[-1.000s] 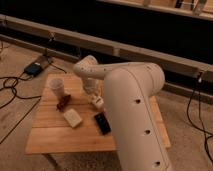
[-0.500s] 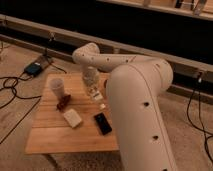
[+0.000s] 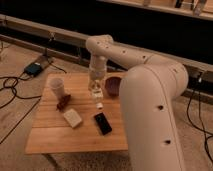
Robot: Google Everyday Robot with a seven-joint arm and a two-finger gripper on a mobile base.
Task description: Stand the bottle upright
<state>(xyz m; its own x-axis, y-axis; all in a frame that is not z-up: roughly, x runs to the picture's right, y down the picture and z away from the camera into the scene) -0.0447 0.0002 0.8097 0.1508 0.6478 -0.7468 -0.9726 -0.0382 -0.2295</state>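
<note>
One arm on this rig, and I'm watching it reaching in from the right and pointing straight down over the back half of the bench (image 3: 50,142). The gripper (image 3: 95,84) is hanging well above the wood, between the white cup (image 3: 57,86) and the dark red bowl (image 3: 112,86). The bottle (image 3: 97,96) is hanging from its tip, close to vertical with a slight lean, its white end down toward the bench. The gripper is clamping it, not only touching it. Toward the front edge, a white block (image 3: 73,118), a black phone (image 3: 103,123) and a small reddish-brown thing (image 3: 63,103) are lying apart from the bottle.
</note>
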